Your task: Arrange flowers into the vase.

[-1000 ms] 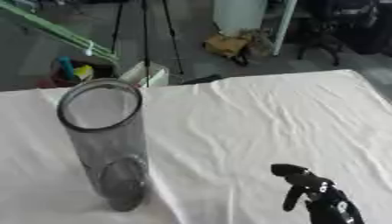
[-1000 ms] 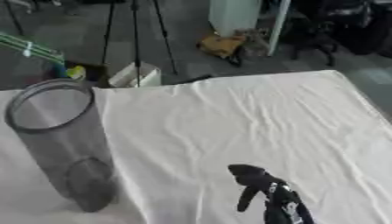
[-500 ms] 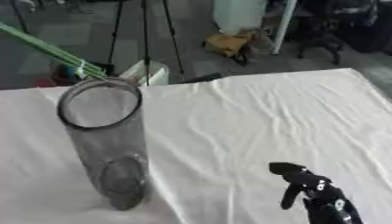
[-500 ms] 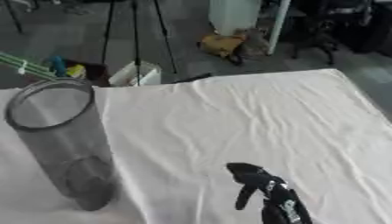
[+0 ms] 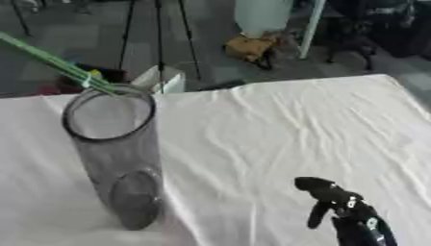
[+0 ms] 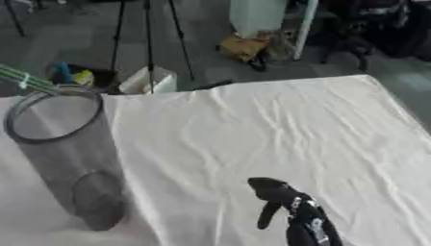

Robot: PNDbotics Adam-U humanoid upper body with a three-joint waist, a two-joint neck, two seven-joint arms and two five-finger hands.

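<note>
Left eye view and right eye view, one moment. Nearest the camera, at the lower edge right of centre, the robot's right hand (image 5: pixel 347 211) rises from below with its black fingers (image 5: pixel 318 185) curled forward and downward over the cloth; nothing lies between them, and they hold nothing. The hand hangs above a bare part of the white tablecloth (image 5: pixel 278 129), which is creased and covers the whole table.

To the left, well apart from the hand, the vase (image 5: pixel 115 153) stands upright on the cloth: a tall cylinder of dark, see-through material, its round base visible through the wall and its open rim (image 5: pixel 109 111) toward the far left of the table.

At the far side of that rim, green flower stems (image 5: pixel 52 61) come in slanting from the upper left edge of the view. Their lower ends meet the rim's far edge; whether they rest on it or pass just inside cannot be told. A small pale band shows on the stems near the rim. What holds the stems lies beyond the picture's edge, and the left hand shows in neither view.

Beyond the table's far edge is a grey floor with a black tripod (image 5: pixel 158 33), a white box (image 5: pixel 161 79) just behind the vase, a yellowish bundle (image 5: pixel 251 48) and a white post (image 5: pixel 308 21).
</note>
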